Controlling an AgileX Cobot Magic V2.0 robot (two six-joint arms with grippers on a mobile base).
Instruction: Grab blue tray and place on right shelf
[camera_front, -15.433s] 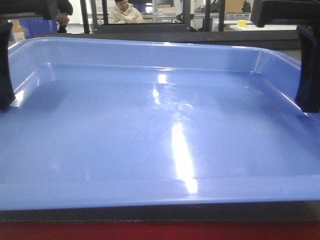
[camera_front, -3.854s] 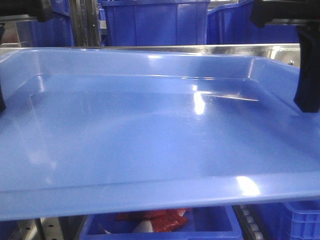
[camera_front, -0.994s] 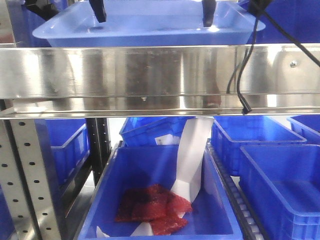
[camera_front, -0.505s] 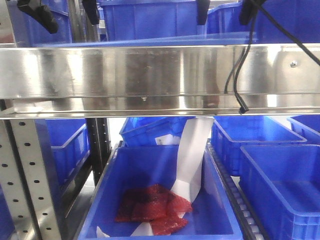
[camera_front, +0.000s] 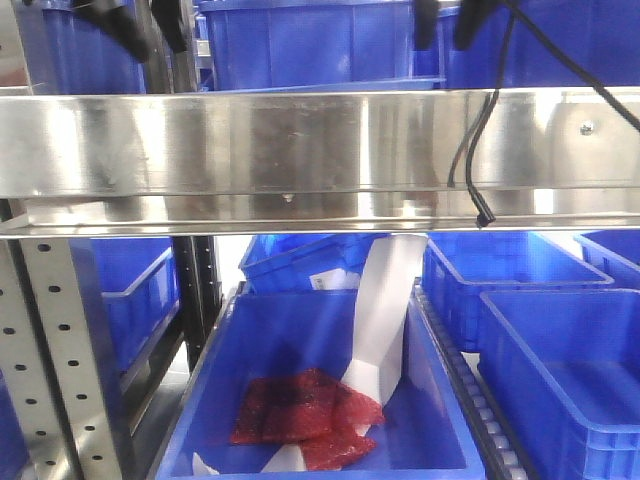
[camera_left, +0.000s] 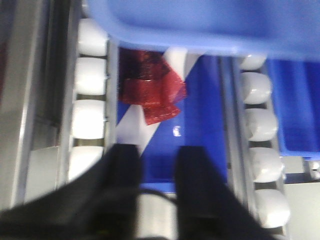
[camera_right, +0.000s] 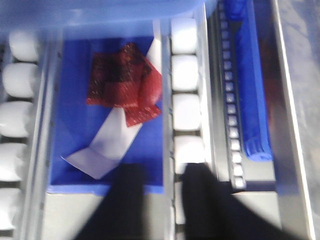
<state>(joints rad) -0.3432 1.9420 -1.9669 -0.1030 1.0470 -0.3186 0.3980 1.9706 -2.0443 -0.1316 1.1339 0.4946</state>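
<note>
Blue tray resting on the right shelf, only its pale rim visible along the top edge in both wrist views, hidden behind the shelf's front lip in the front view. Left gripper spread apart and empty, clear of the tray rim; right gripper likewise parted, holding nothing. Below, red mesh bags and a white paper strip lying in a deep blue bin.

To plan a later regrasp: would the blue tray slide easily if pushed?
Probably yes: the blue tray looks like smooth plastic, and the shelf lip is polished steel. It barely rises above that lip, so it should hardly tip.
</note>
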